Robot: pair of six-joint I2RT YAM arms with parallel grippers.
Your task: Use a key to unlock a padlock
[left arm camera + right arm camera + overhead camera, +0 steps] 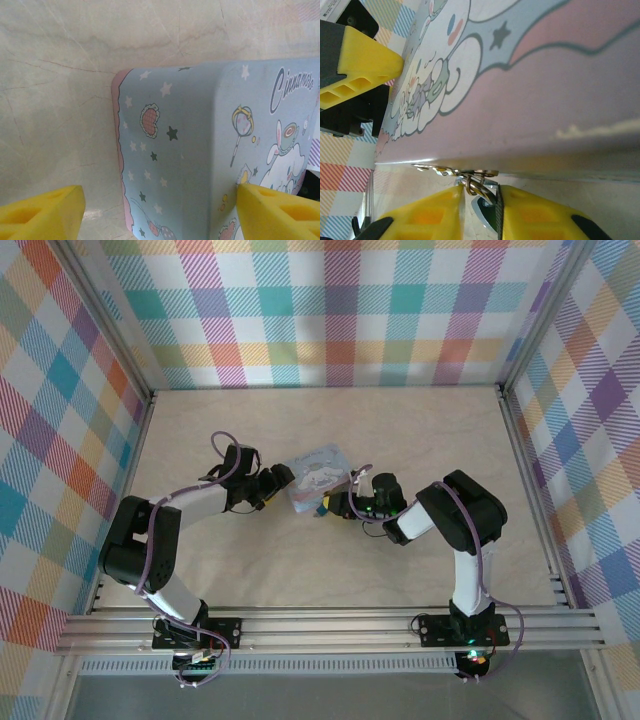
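Right gripper (481, 192): I'm watching it closing around the padlock (481, 207) just under the edge of the cartoon tin (530, 100).
Left gripper (160, 195): it's hanging spread wide, straddling the tin's corner.
Progress: I'm judging the padlock not yet opened; the key is too small to tell.

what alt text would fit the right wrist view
Yellow fingers of the right gripper nearly meet around a small metal loop at the edge of a pink and pale blue cartoon tin. What the loop belongs to is unclear.
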